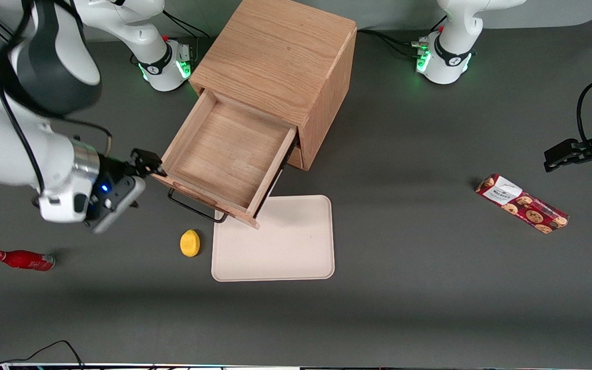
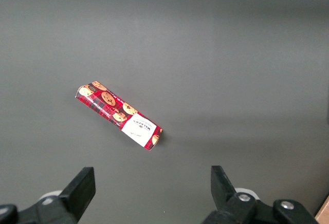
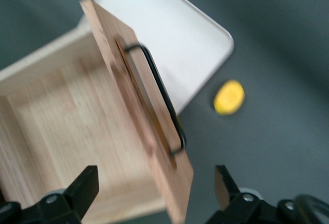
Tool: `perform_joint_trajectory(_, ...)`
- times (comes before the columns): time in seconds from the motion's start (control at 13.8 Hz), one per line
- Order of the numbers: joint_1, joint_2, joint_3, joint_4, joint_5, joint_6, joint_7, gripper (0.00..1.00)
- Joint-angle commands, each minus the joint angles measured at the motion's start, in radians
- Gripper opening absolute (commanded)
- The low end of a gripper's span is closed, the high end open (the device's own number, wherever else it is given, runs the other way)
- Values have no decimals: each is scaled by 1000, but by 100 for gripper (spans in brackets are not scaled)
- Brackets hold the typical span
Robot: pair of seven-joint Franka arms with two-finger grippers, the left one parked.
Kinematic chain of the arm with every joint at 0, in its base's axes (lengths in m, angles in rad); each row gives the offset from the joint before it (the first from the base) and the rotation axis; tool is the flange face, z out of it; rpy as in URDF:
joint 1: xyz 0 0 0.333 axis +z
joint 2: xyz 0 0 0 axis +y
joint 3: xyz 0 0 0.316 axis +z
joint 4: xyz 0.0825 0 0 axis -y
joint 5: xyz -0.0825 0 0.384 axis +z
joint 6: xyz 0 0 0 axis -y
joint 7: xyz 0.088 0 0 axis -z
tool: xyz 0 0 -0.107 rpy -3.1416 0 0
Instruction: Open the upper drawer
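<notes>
Even overhead light, blurred wrist view

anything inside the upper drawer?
Nothing: the upper drawer is pulled out and shows only its bare wood floor. Its innermost strip is covered by the cabinet top. The gripper, jaws open, sits beside the drawer front's corner.

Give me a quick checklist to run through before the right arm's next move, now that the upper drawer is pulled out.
1. Light-oak upper drawer pulled well out of the wooden cabinet: ok.
2. Gripper open, nothing between its fingers: ok.
3. Gripper free of the thin black bar handle: ok; it sits beside the drawer's front corner.
4. Drawer interior bare: ok.
5. Cream rectangular tray partly under the drawer front: not ok if the tray is needed.
6. Yellow lemon-like object near the handle, apart from it: ok.
</notes>
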Motion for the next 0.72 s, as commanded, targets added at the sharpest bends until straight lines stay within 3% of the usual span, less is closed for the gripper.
perform_joint_trajectory(0.0, 4, -176, -32, -201, -55, 29, 94, 100)
perform_joint_trajectory(0.07, 7, -200, -73, -220, -76, 29, 180, 100)
perform_joint_trajectory(0.22, 31, -257, -94, -269, -183, 27, 316, 100)
perform_joint_trajectory(0.36, 28, -299, -104, -314, -199, 27, 418, 100)
perform_joint_trajectory(0.65, 16, -389, -152, -406, -209, 26, 409, 100)
